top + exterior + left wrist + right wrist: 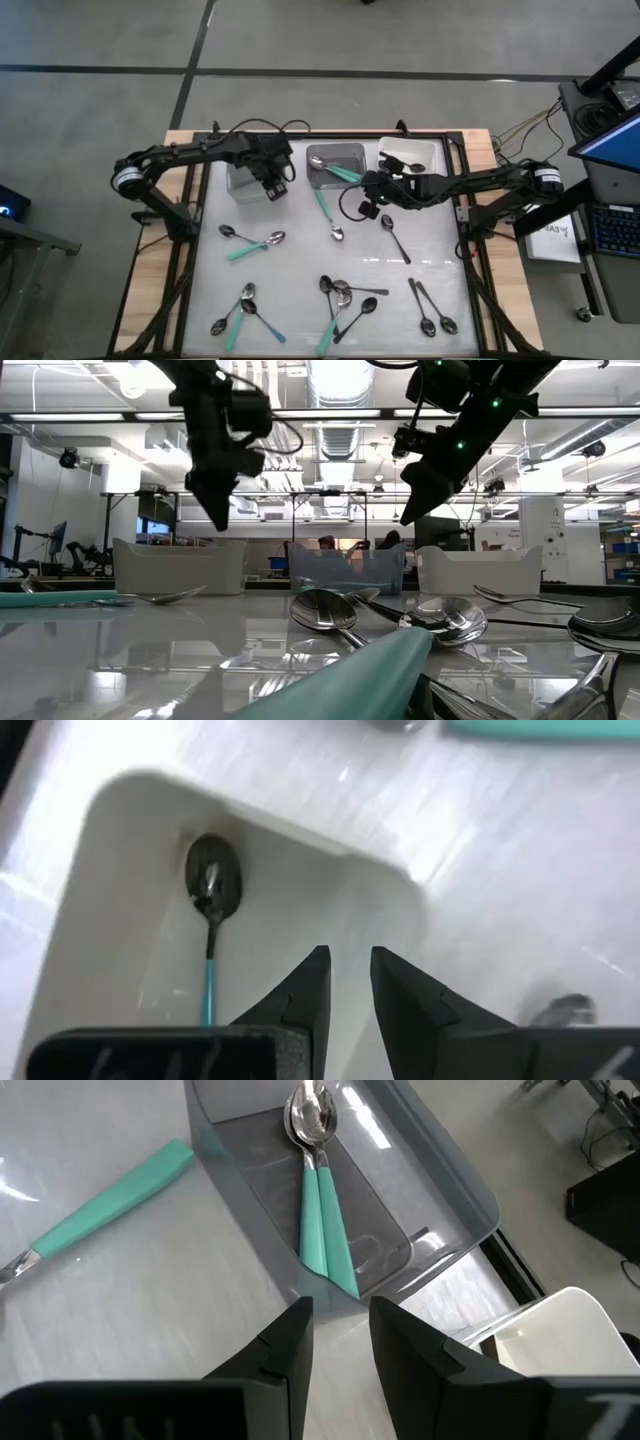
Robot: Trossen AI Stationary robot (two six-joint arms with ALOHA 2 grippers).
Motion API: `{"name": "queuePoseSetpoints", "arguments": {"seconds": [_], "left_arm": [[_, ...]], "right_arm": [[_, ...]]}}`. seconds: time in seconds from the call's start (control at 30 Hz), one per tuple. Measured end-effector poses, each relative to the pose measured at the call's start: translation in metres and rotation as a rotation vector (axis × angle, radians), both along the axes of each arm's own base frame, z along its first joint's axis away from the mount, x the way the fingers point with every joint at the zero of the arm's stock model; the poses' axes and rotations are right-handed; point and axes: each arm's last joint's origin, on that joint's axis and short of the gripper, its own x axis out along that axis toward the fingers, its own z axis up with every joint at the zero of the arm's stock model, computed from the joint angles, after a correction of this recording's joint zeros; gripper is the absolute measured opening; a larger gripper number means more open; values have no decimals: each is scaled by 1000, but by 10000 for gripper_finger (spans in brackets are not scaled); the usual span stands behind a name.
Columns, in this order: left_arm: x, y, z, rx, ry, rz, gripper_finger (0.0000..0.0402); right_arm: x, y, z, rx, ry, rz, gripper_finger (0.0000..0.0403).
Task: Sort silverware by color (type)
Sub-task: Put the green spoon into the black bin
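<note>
Spoons lie scattered on the white table: teal-handled ones (247, 248), a silver one (336, 233), black ones (396, 240) and a mixed pile (342, 296). Two teal-handled spoons (320, 1200) lie in the grey middle bin (335, 163); another teal-handled spoon (110, 1200) lies on the table beside it. One spoon with a teal handle (211, 910) lies in the left bin (243, 176). My left gripper (346, 970) hovers slightly open over the left bin's near right corner, holding nothing. My right gripper (340, 1320) hovers slightly open just in front of the middle bin, empty.
The right white bin (408, 154) holds a black spoon. All three bins stand in a row along the table's far edge. Cables hang by both wrists. A dark frame (465, 200) rims the table. Bare table shows between the bins and the spoon piles.
</note>
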Motion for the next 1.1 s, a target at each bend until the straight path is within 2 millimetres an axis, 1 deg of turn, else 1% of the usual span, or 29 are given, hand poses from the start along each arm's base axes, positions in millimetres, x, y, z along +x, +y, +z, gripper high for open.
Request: {"name": "queuePoseSetpoints", "arguments": {"seconds": [0.07, 0.13, 0.27, 0.37, 0.53, 0.6, 0.67, 0.73, 0.83, 1.1], "left_arm": [[5, -7, 9, -16, -14, -27, 58], [9, -19, 15, -74, -24, -63, 58], [20, -54, 20, -178, -55, -136, 58], [24, -88, 16, -212, -28, -182, 58], [17, -148, 0, -257, 65, -233, 58], [12, -167, -6, -261, 92, -246, 58], [6, -181, -14, -250, 119, -233, 58], [0, -191, -21, -250, 150, -203, 58], [-6, -198, -33, -257, 167, -147, 58], [-22, -196, -60, -234, 236, -112, 58]], "right_arm": [[0, 0, 0, 0, 0, 0, 93], [0, 0, 0, 0, 0, 0, 93], [0, 0, 0, 0, 2, 0, 93], [0, 0, 0, -2, 4, 4, 93], [0, 0, 0, -9, 12, 13, 93], [0, 0, 0, -9, 12, 13, 93], [0, 0, 0, -9, 12, 13, 93], [0, 0, 0, -8, 10, 11, 93], [0, 0, 0, 2, -2, -2, 93], [0, 0, 0, 40, -43, -50, 93]]}}
